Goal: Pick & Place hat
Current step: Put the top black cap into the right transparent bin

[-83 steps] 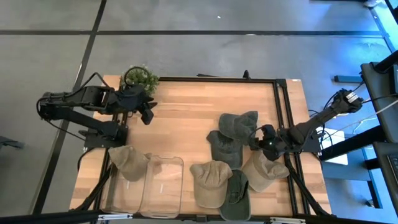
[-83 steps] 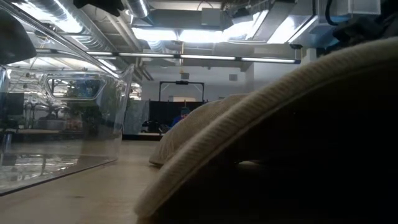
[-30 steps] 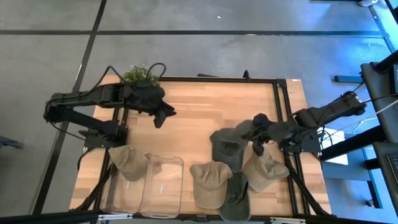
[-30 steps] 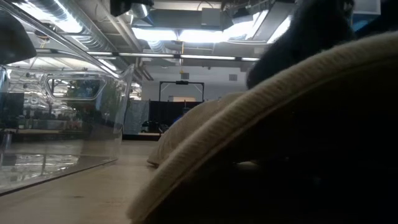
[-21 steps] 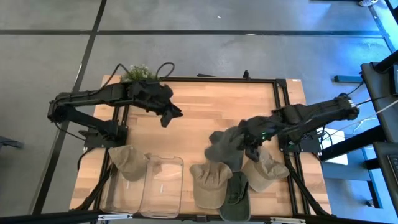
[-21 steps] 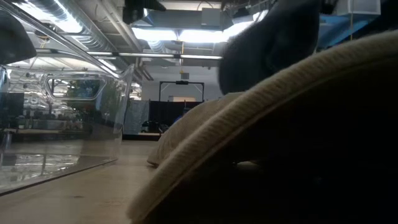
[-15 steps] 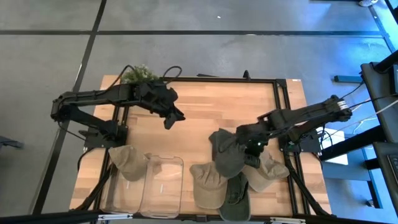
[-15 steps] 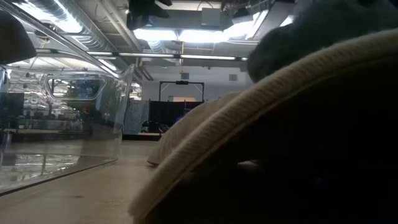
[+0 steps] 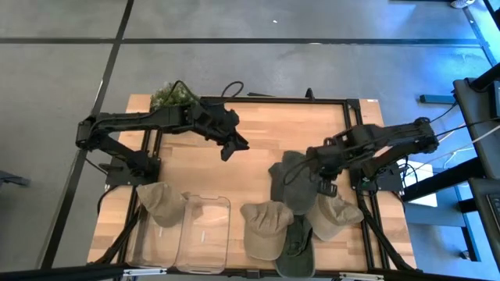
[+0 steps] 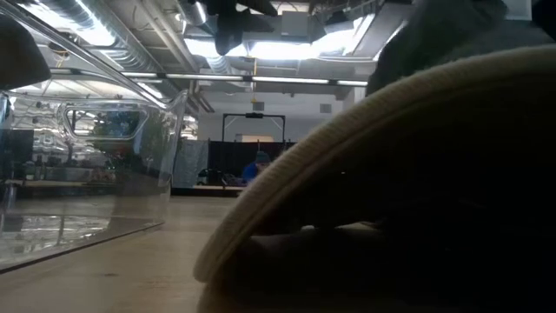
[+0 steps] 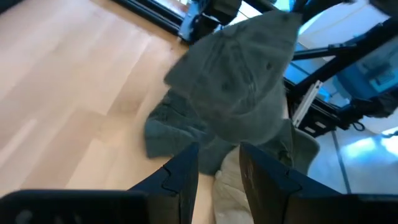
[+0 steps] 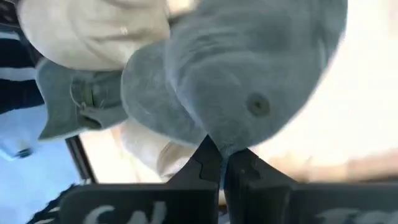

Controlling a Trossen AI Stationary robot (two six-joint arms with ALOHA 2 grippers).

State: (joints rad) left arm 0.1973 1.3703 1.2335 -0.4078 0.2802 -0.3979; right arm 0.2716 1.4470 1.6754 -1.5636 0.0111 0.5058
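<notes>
My right pincer [image 9: 322,173] is clamped on the edge of a grey-green hat [image 12: 249,81], which hangs from my fingertips [image 12: 208,163] above the worktop [image 9: 266,133], its crown swelling out just ahead of them. Below and beside it lie another grey-green hat [image 11: 180,124] flat on the wood, two tan hats [image 9: 264,228] [image 9: 332,215] and a dark green one [image 9: 295,243] between those. My left pincer [image 9: 230,148] hovers well apart over bare wood, fingers [image 11: 183,171] set narrowly apart and empty, pointing toward the lifted hat, with the clear bin [image 9: 205,232] and a tan hat [image 9: 160,204] back toward its base
</notes>
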